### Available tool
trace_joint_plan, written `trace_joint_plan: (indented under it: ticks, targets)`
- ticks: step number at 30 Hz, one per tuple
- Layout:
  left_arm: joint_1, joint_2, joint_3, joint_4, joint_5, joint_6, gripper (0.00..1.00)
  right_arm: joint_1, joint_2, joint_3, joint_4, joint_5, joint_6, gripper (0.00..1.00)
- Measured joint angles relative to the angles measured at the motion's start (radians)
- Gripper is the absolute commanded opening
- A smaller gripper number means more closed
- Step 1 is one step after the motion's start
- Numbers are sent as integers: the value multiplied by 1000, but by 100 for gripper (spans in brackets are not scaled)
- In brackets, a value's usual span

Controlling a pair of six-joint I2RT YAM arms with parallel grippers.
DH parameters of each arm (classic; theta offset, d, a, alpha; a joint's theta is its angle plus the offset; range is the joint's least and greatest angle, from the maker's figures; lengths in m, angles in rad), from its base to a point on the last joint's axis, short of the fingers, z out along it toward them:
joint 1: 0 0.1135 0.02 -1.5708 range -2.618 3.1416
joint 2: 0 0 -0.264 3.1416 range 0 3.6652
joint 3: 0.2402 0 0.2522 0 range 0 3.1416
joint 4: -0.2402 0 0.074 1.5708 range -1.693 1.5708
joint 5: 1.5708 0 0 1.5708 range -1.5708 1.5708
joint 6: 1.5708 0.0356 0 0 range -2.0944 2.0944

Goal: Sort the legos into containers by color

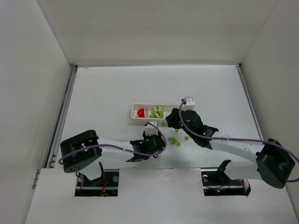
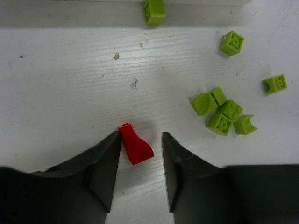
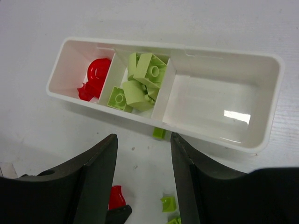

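Note:
A small red lego (image 2: 135, 144) lies on the white table between the fingers of my left gripper (image 2: 140, 136). The left finger touches it and the right finger stands a little apart, so the gripper is open. Several bright green legos (image 2: 222, 114) lie in a loose cluster to its right, and one green lego (image 3: 159, 133) rests against the near wall of the white tray (image 3: 219, 142). Of its containers, the left one holds red pieces (image 3: 96, 74), the middle one pale green bricks (image 3: 140, 79), and the right one (image 3: 215, 102) nothing. My right gripper (image 3: 143, 137) hovers open and empty before the tray.
White walls (image 1: 46, 70) enclose the table on three sides. Two more green legos (image 2: 231, 43) (image 2: 275, 83) lie apart from the cluster. In the top view both grippers (image 1: 150, 132) (image 1: 174, 117) are close together just in front of the tray (image 1: 133, 114).

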Motion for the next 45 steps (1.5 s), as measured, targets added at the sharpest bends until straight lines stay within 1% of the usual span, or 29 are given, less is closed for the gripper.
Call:
trace_joint_plan:
  ticks: [2,5,9,12,14,17,19,20,24,28,34,37,39,42,45]
  targets:
    - [1,11,5,1,0,1,24,0,-13,-16,-2,0,5,55]
    - [5,13,5,-2,-2,1,18,0,-34,-23,-3,0,10,55]
    - [16,-24,5,-34,-5,16,16,0,-71,-31,-3,0,13,55]
    - [46,-125,5,-57,-10,51,16,0,-96,-37,-6,2,19,55]
    - [87,-205,9,-61,-16,82,16,0,-117,-53,-8,5,24,53]
    - [180,-285,41,-61,-24,133,17,0,-139,-83,-15,16,32,50]
    - [251,-297,73,-61,-23,169,18,2,-151,-104,-30,26,43,46]
    - [290,-292,91,-60,-18,187,18,5,-158,-113,-38,31,51,45]
    - [430,-219,150,-35,27,243,20,30,-180,-147,-63,47,74,45]
    - [517,-125,172,-5,68,283,21,51,-217,-172,-109,72,90,46]
    - [570,-5,216,5,98,317,27,55,-241,-177,-200,127,145,45]
    - [570,26,222,17,99,328,36,75,-194,-176,-222,144,162,46]
    - [569,33,222,19,99,332,42,85,-151,-174,-229,149,171,51]
    - [564,30,222,31,97,336,43,87,-84,-161,-230,159,174,52]
    - [557,-5,219,30,95,342,43,85,-27,-138,-229,169,182,54]
